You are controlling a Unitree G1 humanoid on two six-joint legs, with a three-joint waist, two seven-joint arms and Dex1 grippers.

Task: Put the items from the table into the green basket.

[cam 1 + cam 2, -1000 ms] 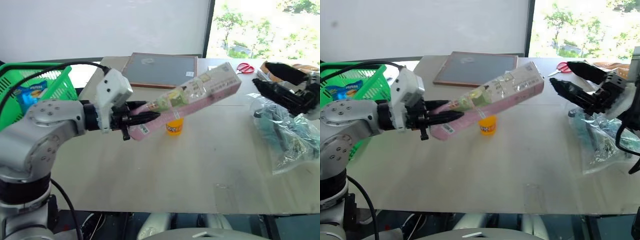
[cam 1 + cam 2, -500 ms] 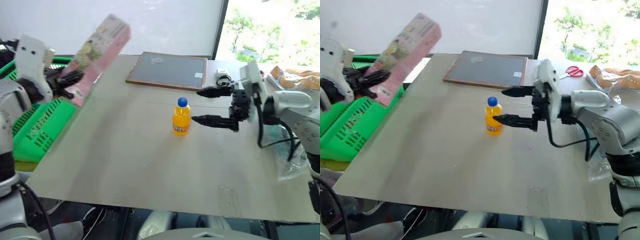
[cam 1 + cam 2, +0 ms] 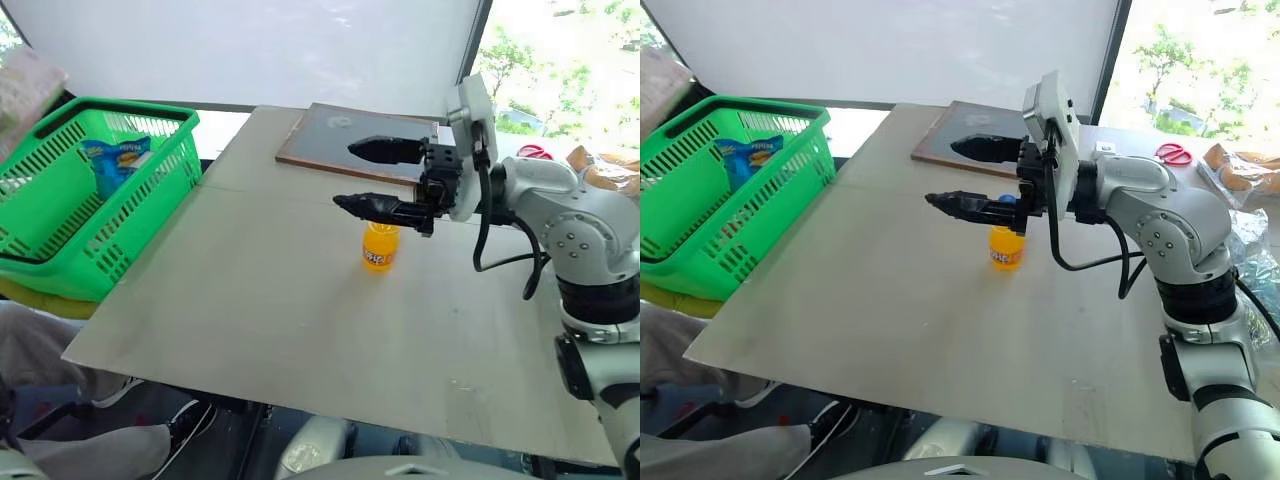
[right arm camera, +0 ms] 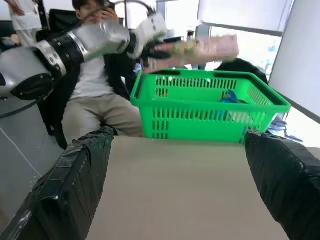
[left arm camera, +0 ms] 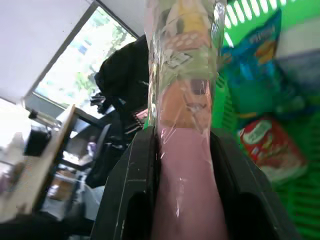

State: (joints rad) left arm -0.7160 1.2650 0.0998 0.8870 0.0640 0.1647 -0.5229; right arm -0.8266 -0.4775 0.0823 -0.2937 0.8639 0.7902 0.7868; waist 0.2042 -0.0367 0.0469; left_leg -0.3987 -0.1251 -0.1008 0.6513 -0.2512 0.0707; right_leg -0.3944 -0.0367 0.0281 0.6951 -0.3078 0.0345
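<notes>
Green: the basket (image 3: 95,215) sits at the left of the head views, at the table's left edge, with a blue snack bag (image 3: 112,160) inside; a red-and-green packet (image 5: 270,145) also lies in it in the left wrist view.
Beige: the table (image 3: 290,300) fills the middle of the head views, a seam crossing it.
Carton: the pink carton (image 5: 187,100) is clamped between the left gripper's (image 5: 185,165) two black fingers, jaws closed on it; in the right wrist view it is held level above the basket's rim, at upper centre of that frame.
Bottle: the orange bottle (image 3: 380,246) stands upright at centre of the left eye view, on the table, well apart from the basket.
Right gripper: the right gripper (image 3: 365,178) reaches in from the right, jaws spread wide and holding nothing; the lower finger (image 3: 375,207) lies just over the bottle's top, contact not clear.
Board: a dark framed board (image 3: 350,140) lies flat at the table's far side, behind the fingers.
Scissors: red scissors (image 3: 1173,153) lie at the far right.
Person: a seated person (image 4: 95,85) shows behind the basket in the right wrist view.
</notes>
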